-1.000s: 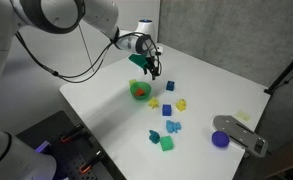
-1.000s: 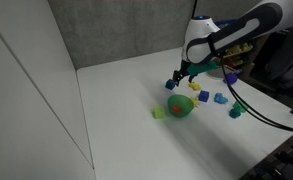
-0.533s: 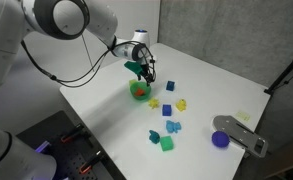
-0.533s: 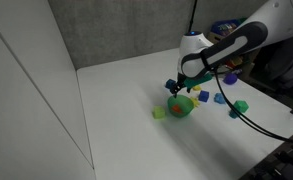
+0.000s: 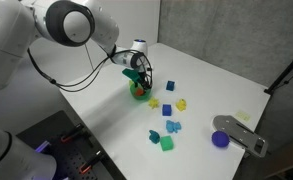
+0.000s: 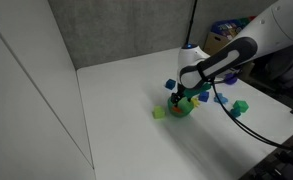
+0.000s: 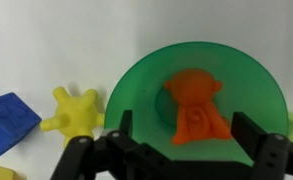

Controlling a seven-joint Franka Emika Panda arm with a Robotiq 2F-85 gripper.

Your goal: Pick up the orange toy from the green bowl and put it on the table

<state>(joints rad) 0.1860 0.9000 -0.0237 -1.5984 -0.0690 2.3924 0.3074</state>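
Observation:
The orange toy (image 7: 194, 105) lies in the middle of the green bowl (image 7: 136, 85) in the wrist view. My gripper (image 7: 188, 135) is open, its two black fingers on either side of the toy, just above the bowl. In both exterior views the gripper (image 5: 141, 84) (image 6: 179, 98) hangs right over the bowl (image 5: 136, 93) (image 6: 183, 109) on the white table (image 5: 116, 120) (image 6: 126, 110); the toy is partly hidden there by the gripper.
A small yellow toy (image 7: 74, 110) and a blue block (image 7: 8, 122) lie just beside the bowl. Several blue, yellow and green blocks (image 5: 167, 128) are scattered past the bowl, with a purple ball (image 5: 220, 140) and a grey device (image 5: 241, 132) near the table edge.
The gripper has come down and moved from beside the bowl to right over it, closing in on the toy. Nothing was grasped.

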